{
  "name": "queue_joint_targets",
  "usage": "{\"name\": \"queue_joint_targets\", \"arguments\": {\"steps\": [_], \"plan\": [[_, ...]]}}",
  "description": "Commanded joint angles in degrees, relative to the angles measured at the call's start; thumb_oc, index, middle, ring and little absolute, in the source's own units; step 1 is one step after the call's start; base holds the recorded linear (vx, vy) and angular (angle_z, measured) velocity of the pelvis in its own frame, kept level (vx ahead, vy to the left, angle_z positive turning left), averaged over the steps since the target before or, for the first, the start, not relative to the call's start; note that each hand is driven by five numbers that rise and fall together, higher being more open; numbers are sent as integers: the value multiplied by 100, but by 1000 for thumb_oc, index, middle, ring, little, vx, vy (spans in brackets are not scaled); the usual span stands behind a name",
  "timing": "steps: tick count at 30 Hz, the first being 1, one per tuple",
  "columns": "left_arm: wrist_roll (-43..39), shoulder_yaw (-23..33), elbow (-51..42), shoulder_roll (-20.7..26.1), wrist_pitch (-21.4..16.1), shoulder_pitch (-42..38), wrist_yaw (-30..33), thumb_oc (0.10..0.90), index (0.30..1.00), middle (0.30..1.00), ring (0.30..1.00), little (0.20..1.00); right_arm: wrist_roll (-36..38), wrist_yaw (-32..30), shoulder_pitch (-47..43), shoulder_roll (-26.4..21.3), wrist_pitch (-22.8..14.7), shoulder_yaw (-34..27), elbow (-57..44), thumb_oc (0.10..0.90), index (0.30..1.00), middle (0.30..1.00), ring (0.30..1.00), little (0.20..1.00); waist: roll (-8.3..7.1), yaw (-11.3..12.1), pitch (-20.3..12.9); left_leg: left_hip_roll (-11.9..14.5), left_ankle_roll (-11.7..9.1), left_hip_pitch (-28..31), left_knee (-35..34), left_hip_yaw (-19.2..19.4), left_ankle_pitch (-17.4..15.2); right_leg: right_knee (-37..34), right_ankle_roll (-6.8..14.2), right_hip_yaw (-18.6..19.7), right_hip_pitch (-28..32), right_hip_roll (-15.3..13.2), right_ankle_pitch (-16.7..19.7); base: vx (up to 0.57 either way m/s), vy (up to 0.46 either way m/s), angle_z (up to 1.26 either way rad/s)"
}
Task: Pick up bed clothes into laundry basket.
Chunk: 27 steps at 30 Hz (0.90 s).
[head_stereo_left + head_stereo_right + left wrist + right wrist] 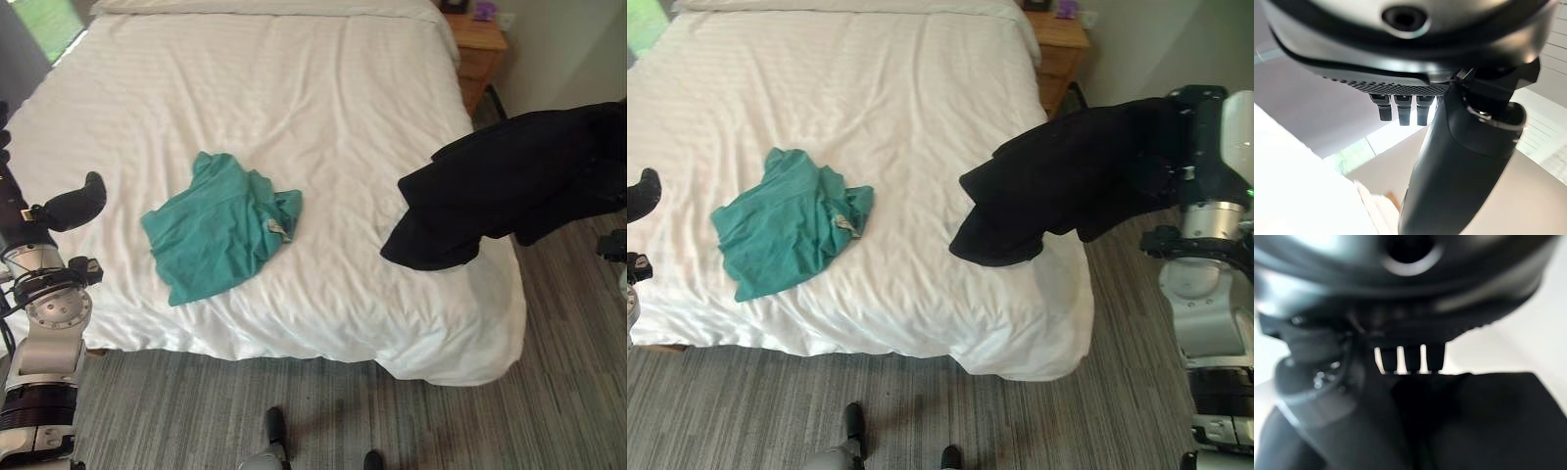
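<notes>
Silver-grey arms (pixel 1205 294) (round screwed joints), dark fingers (pixel 1399 108)

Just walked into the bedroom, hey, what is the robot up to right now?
The right robot hand holds a crumpled black cloth garment in the air over the right edge of the white-sheeted bed. A crumpled teal cloth shirt lies on the bed. The left robot hand is raised at the bed's left side, holding nothing.

Left hand (pixel 73 204) raised, empty; right hand (pixel 1400 357) clutching cloth.
</notes>
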Motion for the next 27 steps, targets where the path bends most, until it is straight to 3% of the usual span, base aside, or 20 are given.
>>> {"name": "queue_joint_targets", "arguments": {"steps": [1,2,5,6,7,12,13,14,18,21,23,25,27], "plan": [[51,-221,547,-54,-4,-467,-223,800,900,900,900,900,85,-499,128,-20,-132,-660,104,400,300,300,300,300,88,-232,-624,541,-590,659,43,201,-873,28,745,-23,-58,-605,315,56,72,-33],[-51,-417,1083,-231,206,-636,-463,800,900,900,900,900,-89,-375,554,194,63,-697,358,400,300,300,300,300,120,-434,-600,532,-567,751,43,328,-955,28,745,91,-102,-606,350,29,73,-41],[145,-520,1539,-303,430,-761,-494,800,900,900,900,900,-272,-247,1076,504,292,-787,676,400,300,300,300,300,149,-521,-570,524,-539,773,43,414,-944,28,745,199,-197,-592,468,20,50,-40],[307,-578,1908,-459,630,-770,-596,800,900,900,900,900,-174,-129,1514,946,471,-863,1047,400,300,300,300,300,164,-676,-548,507,-520,811,43,456,-1015,28,745,266,-225,-595,480,21,42,-28],[305,-640,2088,-512,692,-829,-634,800,900,900,900,900,-114,-90,1607,1064,539,-867,1143,400,300,300,300,300,165,-697,-550,515,-515,785,43,478,-973,28,745,300,-274,-587,510,-5,17,-17],[478,-1082,3539,-602,936,-1316,-940,800,900,900,900,900,424,95,1904,1573,506,-696,1504,400,300,300,300,300,210,-948,-505,513,-510,760,43,526,-991,29,745,451,-422,-571,523,-20,25,-23],[548,-1184,3983,-668,1049,-1384,-1066,555,533,533,533,533,536,161,1953,1678,472,-619,1558,400,300,300,300,300,233,-1018,-489,509,-504,772,43,552,-993,29,745,476,-453,-564,513,-6,56,-17],[654,-1321,4755,-817,1123,-1534,-1236,400,300,300,300,300,649,247,2024,1811,443,-532,1586,400,300,300,300,300,230,-1089,-461,501,-493,787,43,573,-1002,28,745,510,-464,-554,495,-6,56,-8],[1260,-1375,6004,-1135,1417,-1430,-1505,400,300,300,300,300,595,531,2524,2121,317,-376,1040,400,300,300,300,300,218,-1363,-399,444,-449,848,43,766,-1050,49,745,728,-594,-524,593,6,96,-21],[1292,-1436,5775,-1076,1299,-1537,-1380,400,300,300,300,300,508,583,2755,2244,264,-432,802,400,300,300,300,300,195,-1422,-332,417,-415,769,43,829,-1032,53,745,769,-714,-544,703,-39,89,-35],[1423,-1751,5335,-889,1209,-1982,-1158,400,300,300,300,300,506,570,2891,2412,220,-466,757,400,300,300,300,300,131,-1521,-217,368,-438,614,43,802,-1028,83,745,851,-905,-579,1097,-153,41,-9],[1530,-2029,3806,-617,1079,-2449,-700,400,300,300,300,300,491,457,2845,2523,105,-365,781,400,300,300,300,300,123,-1480,-128,421,-414,269,43,829,-930,70,745,682,-1095,-554,1171,-279,-6,14],[1729,-2209,1777,-418,946,-2628,-433,400,300,300,300,300,512,358,2655,2703,41,-76,962,400,300,300,300,300,119,-1300,-85,548,-374,31,43,907,-801,224,745,124,-1014,-502,998,-318,12,6]]}}
